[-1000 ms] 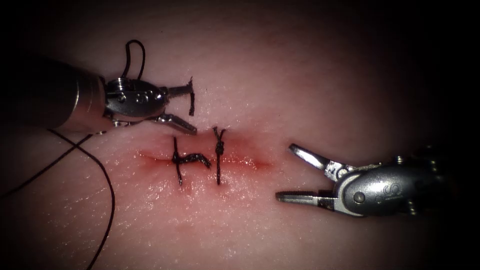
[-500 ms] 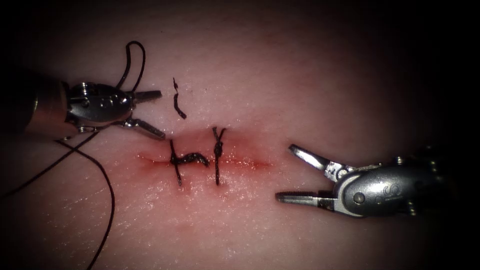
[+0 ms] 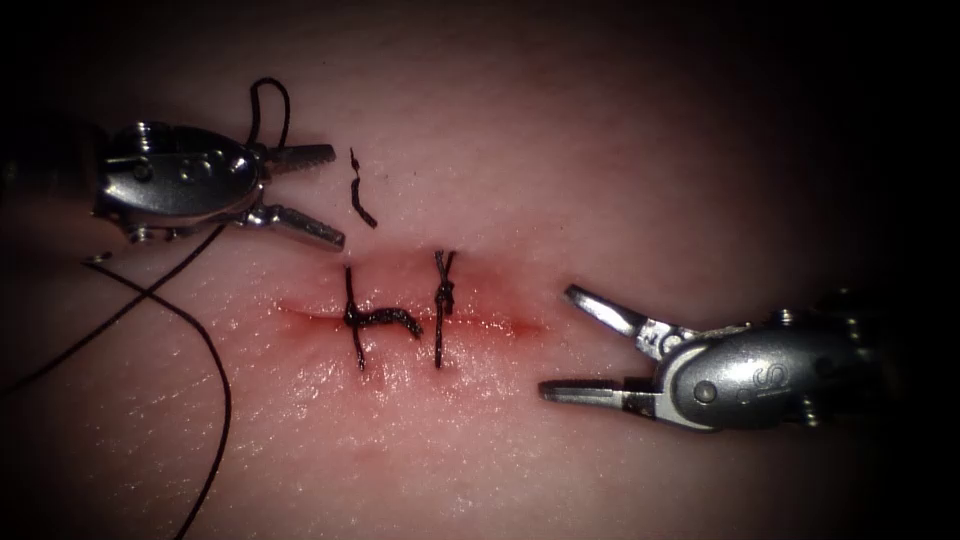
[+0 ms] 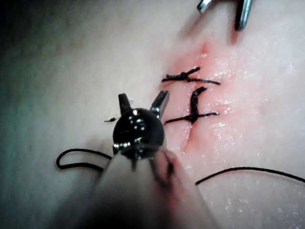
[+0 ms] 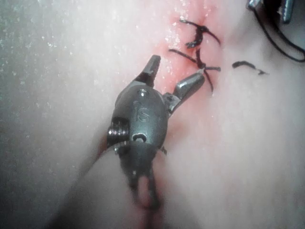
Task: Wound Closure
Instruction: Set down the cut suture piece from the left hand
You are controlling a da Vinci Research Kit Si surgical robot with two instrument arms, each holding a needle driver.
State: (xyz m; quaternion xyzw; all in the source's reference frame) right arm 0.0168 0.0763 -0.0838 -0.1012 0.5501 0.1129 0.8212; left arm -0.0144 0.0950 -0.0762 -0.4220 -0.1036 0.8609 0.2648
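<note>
1. Holding nothing, my left tool (image 3: 322, 195) hangs over the tissue (image 3: 600, 150) on the left of the cut (image 3: 410, 320), its jaws parted; the left wrist view (image 4: 143, 102) shows the same spread.
2. My right tool (image 3: 565, 340) sits at the right end of the cut with its jaws wide apart and nothing between them, as the right wrist view (image 5: 171, 78) also shows.
3. Two dark stitches (image 3: 440, 320) cross the cut, each knotted, the right one with short tails pointing up, the left one with a thick end lying along the cut.
4. A small cut end of thread (image 3: 360, 200) lies loose on the tissue just beside my left tool's jaws, touching neither.
5. A long thread (image 3: 215, 390) curves across the tissue toward its left edge, and a loop rises behind my left tool.
6. I cannot make out the needle.
7. Red fluid (image 3: 490, 325) tints the cut's line, and the pale tissue around it glistens wet.
</note>
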